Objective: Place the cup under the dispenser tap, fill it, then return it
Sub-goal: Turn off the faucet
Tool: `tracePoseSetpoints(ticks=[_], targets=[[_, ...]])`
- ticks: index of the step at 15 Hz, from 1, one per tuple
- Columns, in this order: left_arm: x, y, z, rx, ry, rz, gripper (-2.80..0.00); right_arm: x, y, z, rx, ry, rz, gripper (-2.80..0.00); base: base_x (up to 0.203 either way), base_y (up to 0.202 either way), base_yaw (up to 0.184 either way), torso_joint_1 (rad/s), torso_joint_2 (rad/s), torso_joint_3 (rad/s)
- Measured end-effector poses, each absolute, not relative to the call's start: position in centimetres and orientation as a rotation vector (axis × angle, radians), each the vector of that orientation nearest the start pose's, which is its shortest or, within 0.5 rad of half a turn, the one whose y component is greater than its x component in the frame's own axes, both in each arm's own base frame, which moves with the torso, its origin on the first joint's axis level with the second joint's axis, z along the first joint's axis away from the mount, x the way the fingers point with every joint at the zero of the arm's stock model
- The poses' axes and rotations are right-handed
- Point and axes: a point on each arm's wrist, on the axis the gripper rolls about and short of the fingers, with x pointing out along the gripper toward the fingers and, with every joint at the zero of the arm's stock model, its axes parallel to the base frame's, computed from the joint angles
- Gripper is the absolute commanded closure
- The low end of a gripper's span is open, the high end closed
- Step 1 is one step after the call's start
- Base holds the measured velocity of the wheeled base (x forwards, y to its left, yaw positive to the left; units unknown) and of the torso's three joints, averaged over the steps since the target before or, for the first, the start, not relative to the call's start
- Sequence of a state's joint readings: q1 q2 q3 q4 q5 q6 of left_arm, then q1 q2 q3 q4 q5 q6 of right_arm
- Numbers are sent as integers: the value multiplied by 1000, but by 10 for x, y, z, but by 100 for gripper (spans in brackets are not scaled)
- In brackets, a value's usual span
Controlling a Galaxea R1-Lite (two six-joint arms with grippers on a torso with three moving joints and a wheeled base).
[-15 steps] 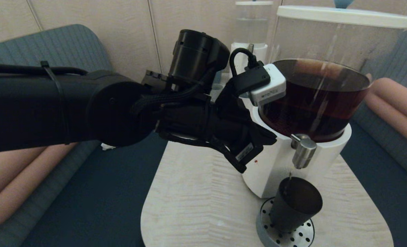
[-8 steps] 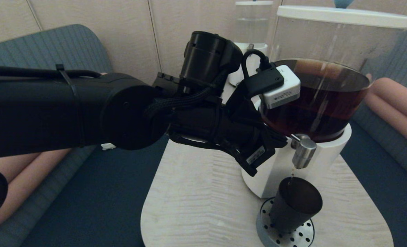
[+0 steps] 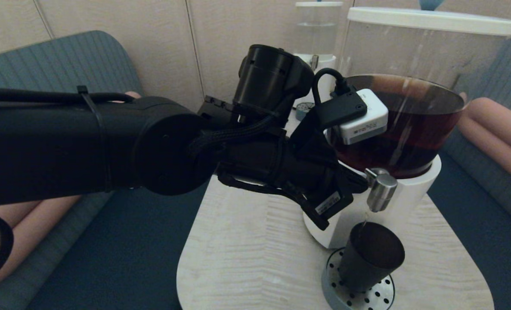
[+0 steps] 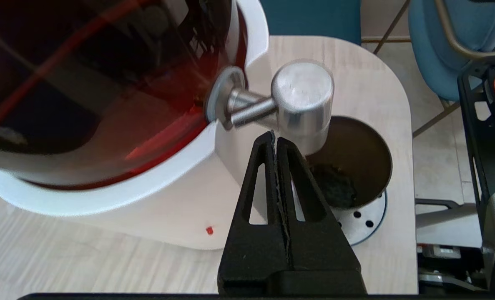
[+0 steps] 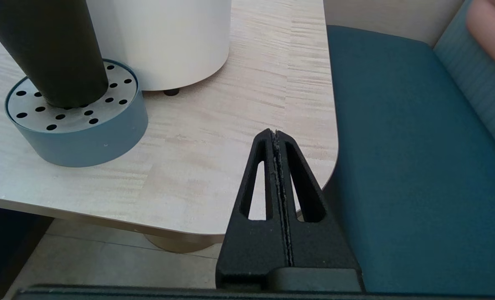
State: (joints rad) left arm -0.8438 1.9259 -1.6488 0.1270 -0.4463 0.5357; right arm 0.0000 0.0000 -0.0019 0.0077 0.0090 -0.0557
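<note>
Fig.: the cup (image 3: pixel 370 257) stands upright on the perforated drip tray (image 3: pixel 380 297), at 5 o'clock on the table (image 3: pixel 246 254) in your head view, directly below the dispenser tap (image 3: pixel 381 188). The wrist view shows dark liquid low inside the cup (image 4: pixel 347 166). A thin dark line runs from spout to cup rim.

The tap (image 4: pixel 301 100) juts from the white base of the dispenser (image 3: pixel 399 116), tank part-filled w/ dark brown liquid.

Your left gripper (image 4: pixel 275 135) sits just beside the tap body, jaws pressed together, tips close to the steel; contact can't be told.

Your right gripper (image 5: pixel 274 133) shows against the tabletop near its corner, the blue seat (image 5: pixel 414 158) off to the right, well apart from the cup (image 5: pixel 51 50), jaws pressed together, nothing btw them.

At 12 o'clock, a smaller clear-liquid dispenser (image 3: pixel 313 30) stands behind.
</note>
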Motion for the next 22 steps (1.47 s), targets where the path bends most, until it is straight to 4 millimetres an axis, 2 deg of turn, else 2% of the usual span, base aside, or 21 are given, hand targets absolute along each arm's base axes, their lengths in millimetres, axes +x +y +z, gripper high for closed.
tracePoseSetpoints(ticks=[10, 19, 22], targets=[[255, -309, 269, 540, 45, -1344, 0, -23, 0, 75, -56, 6, 9, 0, 0, 0, 0, 0, 0, 0], [254, -330, 277, 520, -62, -1363, 0, -23, 0, 75, -56, 6, 9, 0, 0, 0, 0, 0, 0, 0], [255, -330, 274, 522, -49, -1362, 0, -23, 0, 75, -56, 5, 9, 0, 0, 0, 0, 0, 0, 0]])
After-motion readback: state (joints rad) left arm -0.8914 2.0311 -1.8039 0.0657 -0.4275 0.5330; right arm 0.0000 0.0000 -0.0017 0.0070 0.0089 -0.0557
